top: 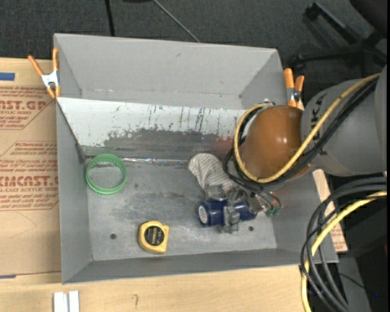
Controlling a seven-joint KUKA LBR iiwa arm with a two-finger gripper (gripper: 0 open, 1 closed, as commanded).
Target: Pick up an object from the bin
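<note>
Gripper [238, 212]: was low over the bin floor near the right wall, reaching in from that side beneath the arm's orange wrist cover [273, 142]; whether it was apart or together could not be told.
Task's thing: a small dark-blue object [211, 212], roughly cylindrical, lay on its side touching or just beside the gripper, towards the bin's front right corner; judged the likeliest pick, being nearest.
Crumpled cloth [207, 169]: pale, bunched just behind the blue object; close enough, by judgement, to be snagged.
Green ring [105, 173]: lay flat by the left wall, well apart.
Yellow tape measure [153, 236]: lay flat near the front wall, left of centre, apart from the rest.
Bin [162, 70]: grey metal with sloped walls; floor scuffed and scratched.
Surroundings: the bin sat on a wooden worktop [182, 288], with dark floor [201, 12] beyond the rear wall.
</note>
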